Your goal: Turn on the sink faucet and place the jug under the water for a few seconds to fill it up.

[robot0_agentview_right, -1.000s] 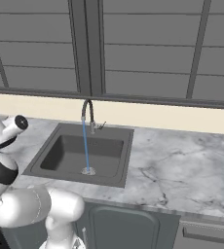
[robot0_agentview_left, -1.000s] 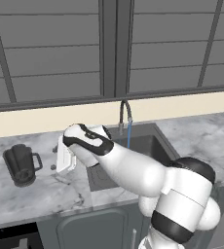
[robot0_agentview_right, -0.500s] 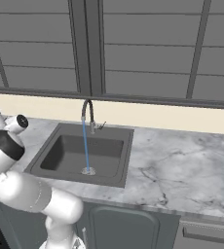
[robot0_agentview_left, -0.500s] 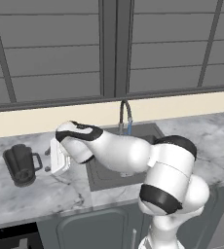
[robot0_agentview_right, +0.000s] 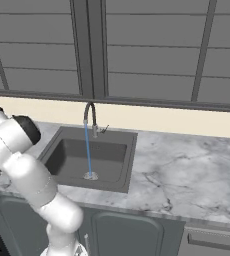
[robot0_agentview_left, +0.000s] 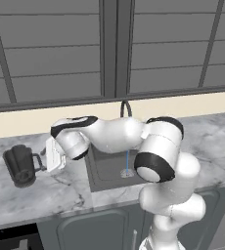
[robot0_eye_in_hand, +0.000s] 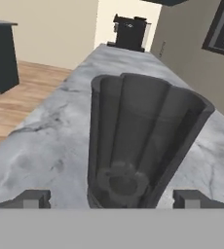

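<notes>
Gripper [robot0_eye_in_hand: 112, 198] fingers spread wide, with the dark ribbed jug [robot0_eye_in_hand: 143, 141] directly ahead between them on the marble counter [robot0_eye_in_hand: 46, 141], not yet gripped.

grey-framed window – cream backsplash [robot0_agentview_right: 177, 122] – marble counter [robot0_agentview_right: 187, 175] – wood floor [robot0_eye_in_hand: 16, 92]

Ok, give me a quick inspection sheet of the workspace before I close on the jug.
Surface: marbled grey counter, jug standing on it left of the sink.
Job's things: jug upright, handle toward the arm, looks empty in the hand view; sink faucet running; water falls straight to the drain of the sink.
Clutter: dark appliance at the far end of the counter.
Tool: tool open, level with the jug's handle side, fingertips either side of the jug, not closed on it.
Cables: nothing seen.
Surroundings: grey-framed window above.
</notes>
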Robot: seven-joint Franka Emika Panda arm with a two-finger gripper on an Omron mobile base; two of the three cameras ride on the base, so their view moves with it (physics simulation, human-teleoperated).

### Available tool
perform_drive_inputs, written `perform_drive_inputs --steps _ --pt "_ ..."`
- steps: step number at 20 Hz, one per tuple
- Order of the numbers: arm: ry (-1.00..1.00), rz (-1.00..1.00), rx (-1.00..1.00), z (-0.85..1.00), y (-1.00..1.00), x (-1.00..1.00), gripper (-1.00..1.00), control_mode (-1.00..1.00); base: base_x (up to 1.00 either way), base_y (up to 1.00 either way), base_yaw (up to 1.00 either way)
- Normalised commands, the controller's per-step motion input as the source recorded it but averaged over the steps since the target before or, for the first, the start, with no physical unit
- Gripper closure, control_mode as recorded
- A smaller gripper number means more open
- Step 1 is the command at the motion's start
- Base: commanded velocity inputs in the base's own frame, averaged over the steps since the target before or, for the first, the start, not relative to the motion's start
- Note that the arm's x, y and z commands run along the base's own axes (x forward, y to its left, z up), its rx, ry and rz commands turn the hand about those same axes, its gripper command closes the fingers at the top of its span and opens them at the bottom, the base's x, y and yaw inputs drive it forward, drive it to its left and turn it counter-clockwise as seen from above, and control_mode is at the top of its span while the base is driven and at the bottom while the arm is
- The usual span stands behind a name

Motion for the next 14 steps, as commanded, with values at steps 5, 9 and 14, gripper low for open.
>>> perform_drive_inputs --steps 5,9,14 --pt "0.0 0.02 0.0 -0.22 0.38 0.07 -1.0 -1.0 0.0 0.0 0.0" --pt "0.02 0.0 0.0 -0.17 0.37 0.19 -1.0 -1.0 0.0 0.0 0.0" --pt "0.0 0.01 0.0 -0.05 -0.06 0.07 -1.0 -1.0 0.0 0.0 0.0"
